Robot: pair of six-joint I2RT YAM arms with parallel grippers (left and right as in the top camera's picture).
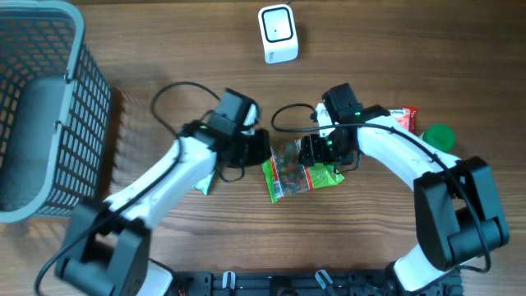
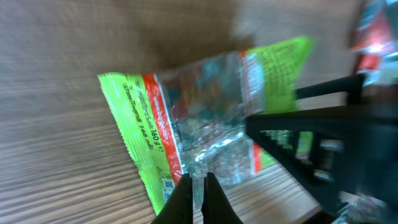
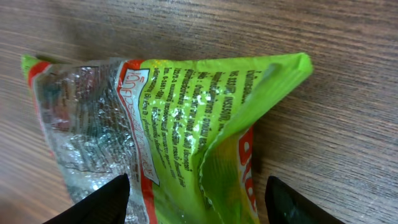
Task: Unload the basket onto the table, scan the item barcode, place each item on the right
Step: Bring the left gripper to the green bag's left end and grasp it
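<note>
Overhead: snack bag [image 1: 300,170], green ends with a clear middle, lies flat on the wooden table [image 1: 164,49] at frame centre, between the two arms. White barcode scanner [image 1: 278,34] stands at top centre, well apart from the bag. Grey mesh basket [image 1: 78,115] is at far left. Red packet [image 1: 404,117] and green lid [image 1: 440,136] sit at right, behind the right arm. Only this view shows the scanner and basket. Left wrist view: left gripper [image 2: 198,185] is closed, its fingers nearly together above the bag, not pinching the film. The green side strip reads "160 g" beside script I cannot make out. The dark frame of the right arm crosses the right side of this view. Right wrist view: right gripper [image 3: 198,202] is open, its fingers [image 3: 102,202] spread wide to either side of the bag, whose green end is creased upward. The fine print there is too small to read. Both forearms reach inward and angle down at the bag from opposite sides.
</note>
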